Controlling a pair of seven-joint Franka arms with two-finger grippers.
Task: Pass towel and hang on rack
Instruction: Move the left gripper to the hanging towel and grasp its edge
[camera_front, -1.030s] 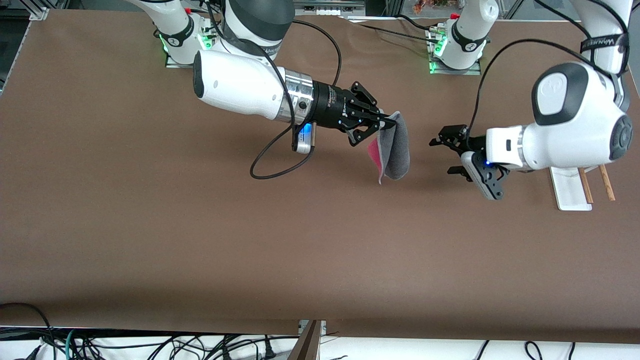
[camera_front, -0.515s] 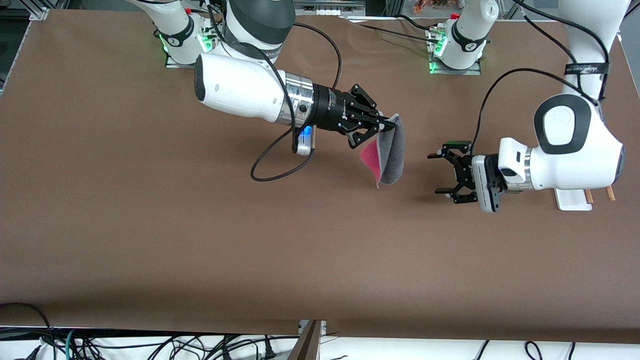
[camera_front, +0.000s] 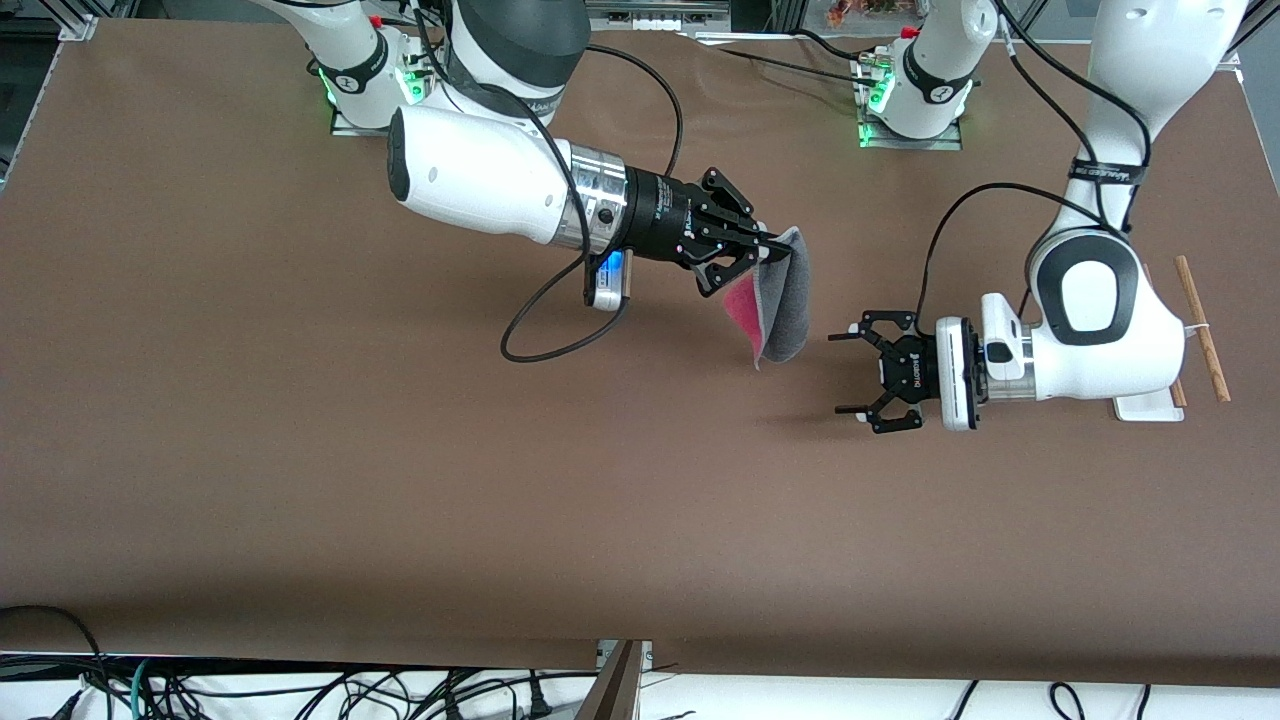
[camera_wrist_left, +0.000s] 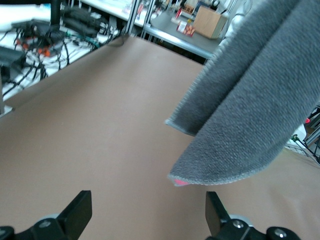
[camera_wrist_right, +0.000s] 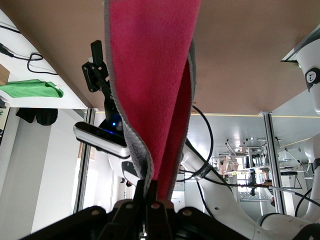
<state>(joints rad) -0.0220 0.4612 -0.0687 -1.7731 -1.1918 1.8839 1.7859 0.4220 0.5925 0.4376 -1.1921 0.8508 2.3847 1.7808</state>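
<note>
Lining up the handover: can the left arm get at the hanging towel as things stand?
Probably yes. The left gripper is open, facing the towel that hangs from the right gripper, with only bare table between them.

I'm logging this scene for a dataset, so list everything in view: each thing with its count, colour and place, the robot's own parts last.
towel: one, dark grey outside, pink-red inside, folded and hanging in the air from the right gripper, over the middle of the table.
rack: one, white base with two light-brown wooden rods, on the table at the left arm's end, partly hidden by the left arm.
table: one, brown top, under everything.
cables: many, mostly black, along the table edge nearest the front camera.
right gripper: one, black, jaws shut on the towel's top edge.
left gripper: one, black, jaws open, over the table between towel and rack, facing the towel without touching it.
</note>
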